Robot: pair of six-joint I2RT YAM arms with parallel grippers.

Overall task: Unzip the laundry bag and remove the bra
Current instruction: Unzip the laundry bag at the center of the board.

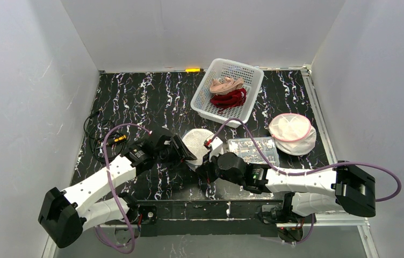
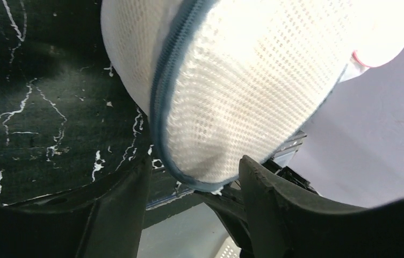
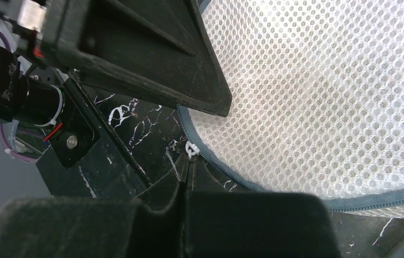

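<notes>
The white mesh laundry bag (image 1: 196,141) with a blue-grey zipper rim lies at the table's front centre. It fills the left wrist view (image 2: 243,86) and the right wrist view (image 3: 318,86). My left gripper (image 1: 185,153) (image 2: 194,173) has the bag's near rim between its fingers and is closing on it. My right gripper (image 1: 204,167) (image 3: 189,164) is shut, its tips pinched on the small white zipper pull (image 3: 190,150) at the bag's rim. The zipper looks closed along the visible rim. The bra is hidden inside the bag.
A white plastic basket (image 1: 206,89) at the back holds a pink and a red garment. A second round bag with a pink rim (image 1: 292,133) lies at the right. A clear plastic box (image 1: 253,148) sits just right of the bag. Black cables (image 1: 95,131) lie at the left.
</notes>
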